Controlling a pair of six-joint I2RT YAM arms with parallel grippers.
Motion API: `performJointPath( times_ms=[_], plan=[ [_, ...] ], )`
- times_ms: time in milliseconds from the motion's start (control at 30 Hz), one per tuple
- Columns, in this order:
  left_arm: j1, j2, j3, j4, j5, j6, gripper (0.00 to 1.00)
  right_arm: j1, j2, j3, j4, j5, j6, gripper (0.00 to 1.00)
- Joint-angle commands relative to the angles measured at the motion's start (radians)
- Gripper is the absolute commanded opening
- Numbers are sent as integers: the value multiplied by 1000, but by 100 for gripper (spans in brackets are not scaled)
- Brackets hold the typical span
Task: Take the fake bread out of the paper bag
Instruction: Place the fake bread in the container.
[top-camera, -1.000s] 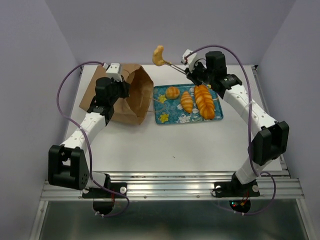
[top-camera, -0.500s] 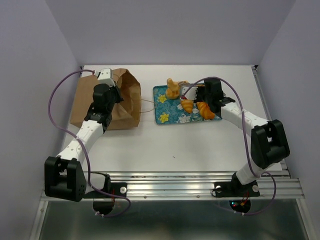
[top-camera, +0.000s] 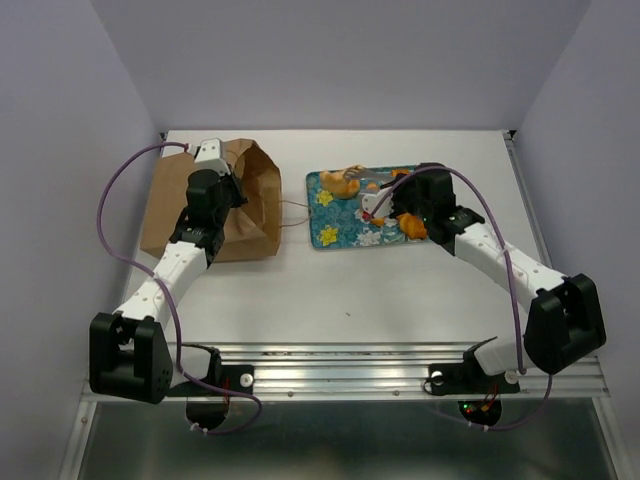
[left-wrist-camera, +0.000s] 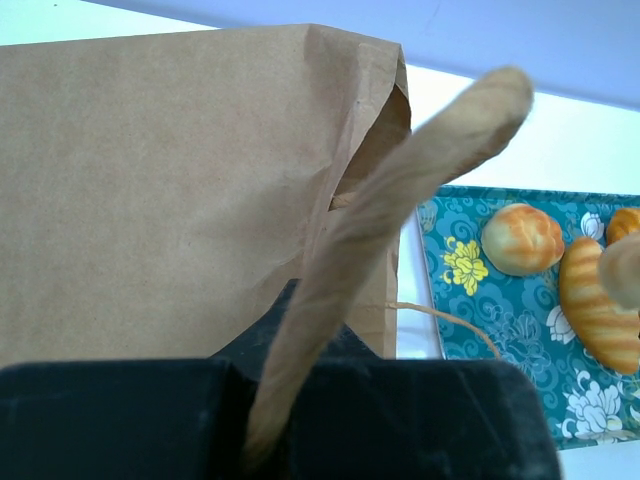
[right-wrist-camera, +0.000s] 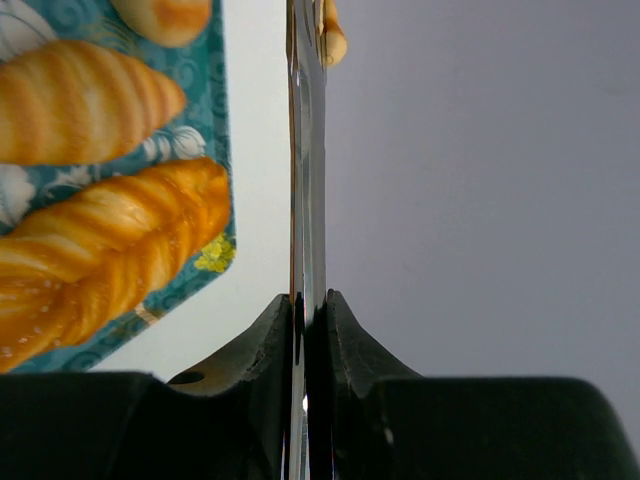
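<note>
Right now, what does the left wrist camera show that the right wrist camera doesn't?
Only the left wrist: the bag, with its handle pinched in the left gripper. Only the right wrist: thin metal tongs clamped in the right gripper. Both: the tray and the small loaf on it.

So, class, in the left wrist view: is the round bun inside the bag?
No, the bun lies on the teal tray, outside the bag.
</note>
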Motion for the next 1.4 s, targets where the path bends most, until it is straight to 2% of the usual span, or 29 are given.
performJointPath(
  times_ms=[0, 200, 333, 433, 467, 533, 667, 867, 1167, 1367],
  plan=[
    [-9, -3, 22, 65, 22, 1, 0, 49, -18, -37, -9, 4, -124, 11],
    [-22, 3, 1, 91, 27, 17, 0, 89, 56, -139, 288, 185, -209, 11],
    [-28, -18, -31, 111, 14, 14, 0, 99, 62, -244, 430, 185, -216, 11],
    [-28, -35, -62, 128, -2, 12, 0, 122, 91, -290, 586, 199, -207, 11],
    [-29, -47, -68, 131, -10, 11, 0, 122, 106, -320, 696, 211, -206, 11],
    [-29, -67, -87, 140, -18, 11, 0, 131, 131, -350, 764, 208, -201, 12],
    [-29, -90, -105, 146, -32, 9, 0, 131, 128, -336, 743, 203, -123, 13],
    [-29, -101, -111, 151, -42, 21, 0, 142, 194, -373, 841, 182, -158, 16],
    [-29, -93, -133, 174, -61, 29, 0, 142, 280, -341, 857, 177, -169, 17],
    [-29, -115, -156, 174, -72, 27, 0, 142, 280, -379, 886, 211, -196, 23]
  ],
)
